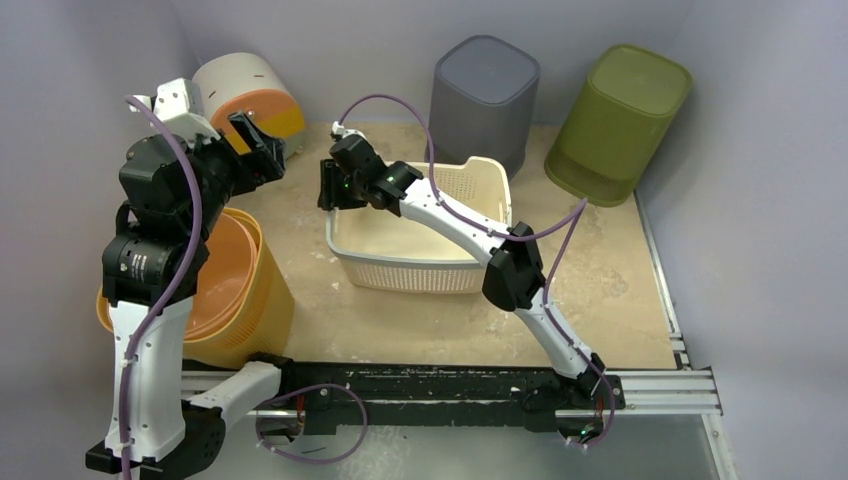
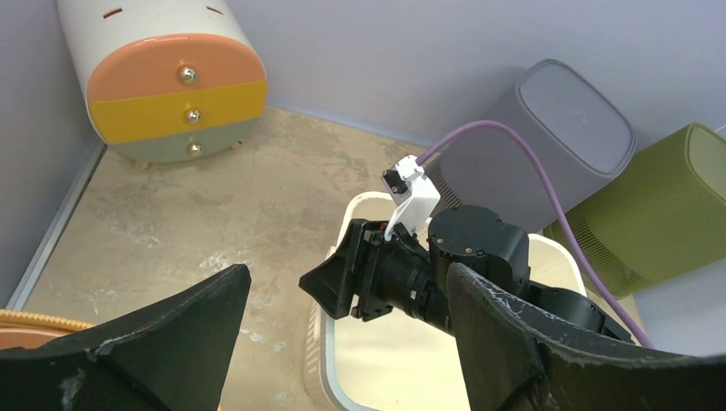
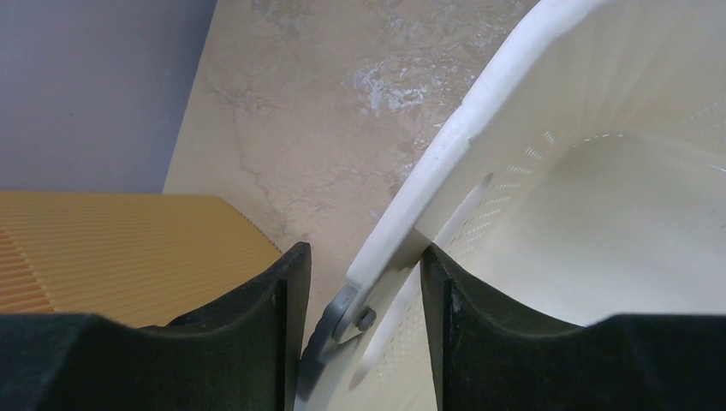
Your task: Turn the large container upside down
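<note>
The large container is a white perforated basket [image 1: 420, 265] standing upright, open side up, in the middle of the table. It also shows in the left wrist view [image 2: 402, 377] and the right wrist view [image 3: 599, 171]. My right gripper [image 1: 330, 185] [image 3: 364, 257] is open with its jaws astride the basket's left rim. One finger is inside against the wall and the other is outside with a gap. A grey handle pivot [image 3: 338, 321] sits between them. My left gripper [image 1: 262, 148] [image 2: 347, 282] is open and empty, held high to the left of the basket.
An orange ribbed bin [image 1: 240, 290] stands at the front left under my left arm. A small drawer unit [image 1: 250, 90] sits at the back left. A grey bin [image 1: 483, 90] and a green bin [image 1: 620, 120] stand at the back, close behind the basket.
</note>
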Controlling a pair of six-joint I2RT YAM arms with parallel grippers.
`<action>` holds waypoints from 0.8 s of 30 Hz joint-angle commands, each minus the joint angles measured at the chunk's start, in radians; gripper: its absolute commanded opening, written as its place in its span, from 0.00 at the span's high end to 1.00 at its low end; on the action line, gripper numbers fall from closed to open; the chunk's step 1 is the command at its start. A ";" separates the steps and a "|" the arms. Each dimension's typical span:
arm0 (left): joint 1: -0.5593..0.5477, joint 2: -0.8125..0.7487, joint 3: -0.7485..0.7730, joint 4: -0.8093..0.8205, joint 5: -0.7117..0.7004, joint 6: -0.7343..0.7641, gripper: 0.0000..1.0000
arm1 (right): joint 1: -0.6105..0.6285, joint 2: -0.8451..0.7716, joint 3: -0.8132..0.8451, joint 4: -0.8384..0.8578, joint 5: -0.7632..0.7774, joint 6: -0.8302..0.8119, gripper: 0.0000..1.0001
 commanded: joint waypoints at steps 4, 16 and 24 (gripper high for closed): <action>-0.002 -0.038 -0.033 0.062 0.009 -0.030 0.18 | 0.009 -0.060 -0.050 -0.051 0.022 -0.058 0.79; -0.002 -0.075 0.004 -0.002 -0.061 -0.036 0.18 | 0.032 -0.267 -0.184 -0.065 -0.134 -0.209 0.98; -0.002 -0.067 0.034 -0.010 -0.074 -0.035 0.18 | 0.038 -0.299 0.047 -0.154 -0.297 -0.179 1.00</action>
